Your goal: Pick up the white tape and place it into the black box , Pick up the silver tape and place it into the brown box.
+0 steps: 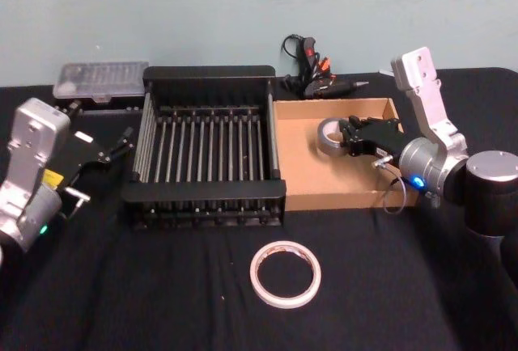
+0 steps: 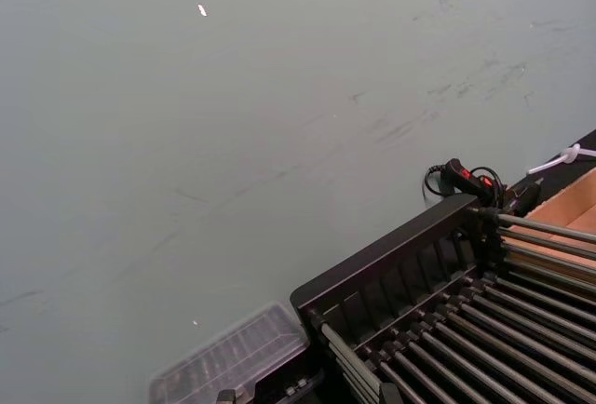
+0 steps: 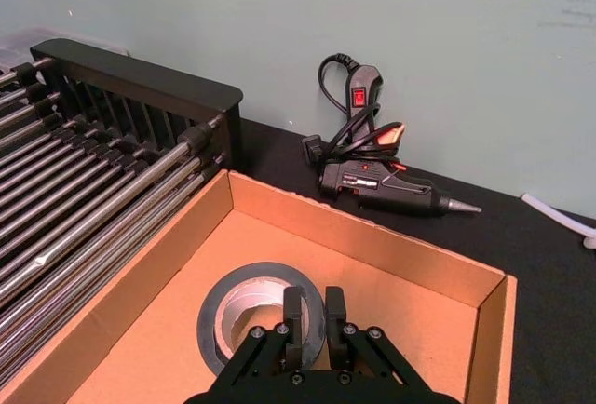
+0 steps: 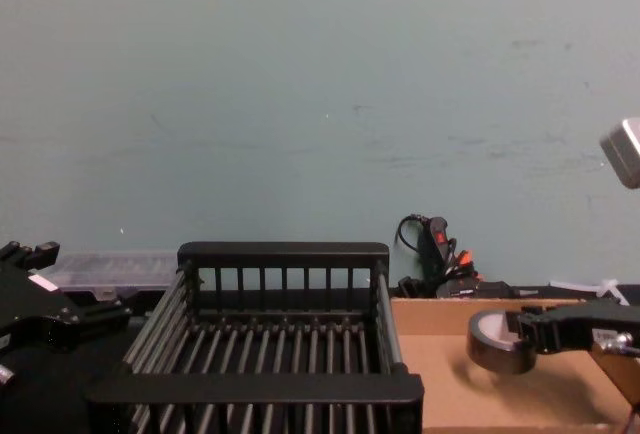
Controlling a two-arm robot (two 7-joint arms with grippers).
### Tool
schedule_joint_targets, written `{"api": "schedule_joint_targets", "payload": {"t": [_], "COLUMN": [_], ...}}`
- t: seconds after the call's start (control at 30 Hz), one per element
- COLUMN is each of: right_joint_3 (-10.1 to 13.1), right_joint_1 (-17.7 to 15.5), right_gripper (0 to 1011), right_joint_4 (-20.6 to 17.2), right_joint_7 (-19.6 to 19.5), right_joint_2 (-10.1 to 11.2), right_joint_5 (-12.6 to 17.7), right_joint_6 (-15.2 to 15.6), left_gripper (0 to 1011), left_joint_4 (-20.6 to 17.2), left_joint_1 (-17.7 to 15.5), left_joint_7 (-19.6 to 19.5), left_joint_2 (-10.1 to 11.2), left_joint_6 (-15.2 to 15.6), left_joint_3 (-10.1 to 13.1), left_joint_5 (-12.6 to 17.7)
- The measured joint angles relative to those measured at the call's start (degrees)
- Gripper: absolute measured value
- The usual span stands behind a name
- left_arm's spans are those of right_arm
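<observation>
Silver tape [image 3: 251, 306] sits pinched in the right hand [image 3: 315, 316] over the brown box [image 3: 372, 236]; head view adds the white tape [image 1: 285, 274].

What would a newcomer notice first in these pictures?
Probably the right gripper, shut on the silver tape over the brown box. Next, the white tape lies alone on the black cloth in front of the black box, which holds nothing. The left gripper waits at the left of that box.
</observation>
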Motion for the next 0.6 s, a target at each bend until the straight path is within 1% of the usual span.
{"api": "schedule_joint_targets", "payload": {"t": [0.2,0.27,0.3,0.4,0.57,0.6], "right_joint_3": [0.0,0.0,0.0,0.0,0.0,0.0], "right_joint_1": [0.0,0.0,0.0,0.0,-0.1,-0.1], "right_gripper": [157,213,265,322,504,520], "right_joint_4": [0.0,-0.1,-0.1,-0.1,-0.1,-0.1], "right_joint_7": [0.0,0.0,0.0,0.1,0.1,0.1], "right_joint_2": [0.0,0.0,0.0,0.1,0.1,0.1], "right_joint_5": [0.0,0.0,0.1,0.1,0.1,0.1], "right_joint_6": [-0.1,-0.2,-0.2,-0.2,-0.2,-0.2], "left_gripper": [1001,1001,1001,1001,1001,1001], "left_joint_4": [0.0,0.0,0.0,0.0,0.0,0.0], "left_joint_1": [0.0,0.0,0.0,0.0,0.0,0.0], "left_joint_7": [0.0,0.0,0.0,0.0,0.0,0.0], "left_joint_2": [0.0,0.0,0.0,0.0,0.0,0.0], "left_joint_6": [0.0,0.0,0.0,0.0,0.0,0.0], "left_joint_3": [0.0,0.0,0.0,0.0,0.0,0.0], "left_joint_5": [0.0,0.0,0.0,0.0,0.0,0.0]}}
